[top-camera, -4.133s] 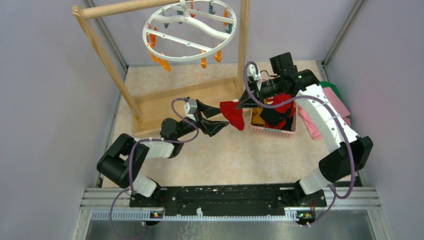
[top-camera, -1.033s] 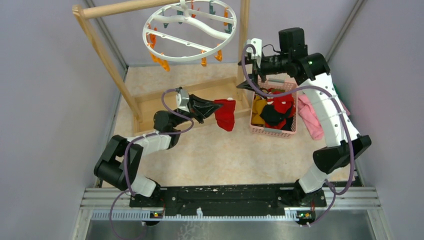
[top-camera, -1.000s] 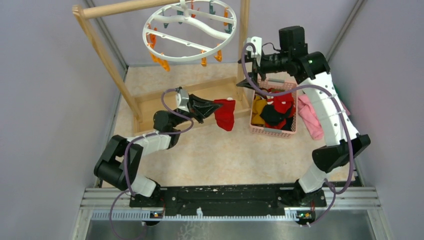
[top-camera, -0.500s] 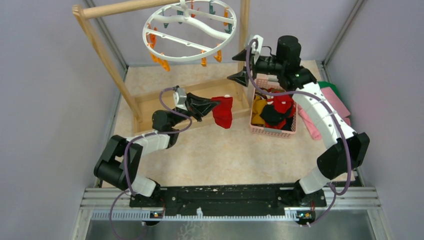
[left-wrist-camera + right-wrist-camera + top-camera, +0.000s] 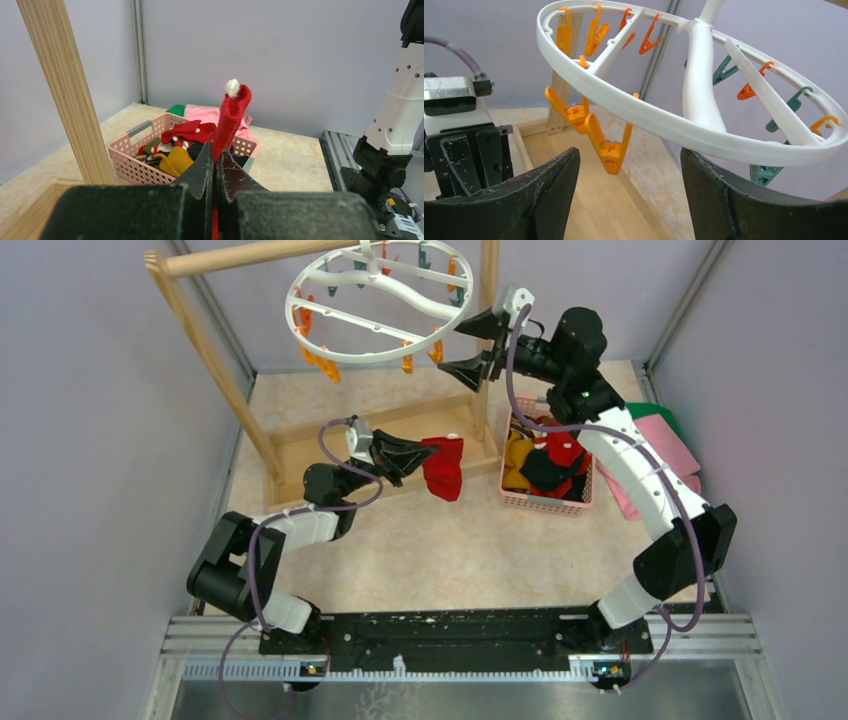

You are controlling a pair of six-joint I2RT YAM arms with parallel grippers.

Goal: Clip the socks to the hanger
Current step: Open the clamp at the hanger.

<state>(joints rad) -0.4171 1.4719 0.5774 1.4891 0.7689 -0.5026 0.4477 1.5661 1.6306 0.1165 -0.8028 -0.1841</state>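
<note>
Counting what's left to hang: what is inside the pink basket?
Inside the pink basket: a yellow sock, a black sock and red socks, heaped. Anything beneath the heap is covered.

The left arm [image 5: 290, 528] lies low from where I stand, folded back at the elbow near its base and then stretched forward and to the right. Its wrist is about level, and the left gripper [image 5: 424, 453] has its two black fingers [image 5: 207, 167] pressed flat together on a red sock [image 5: 443, 468]. The right arm [image 5: 640, 475] rears up tall, elbow kicked out to the right and forearm sloping up and back toward the middle, and the right gripper [image 5: 466, 347] is held high, pointing left, jaws spread wide apart.
</note>
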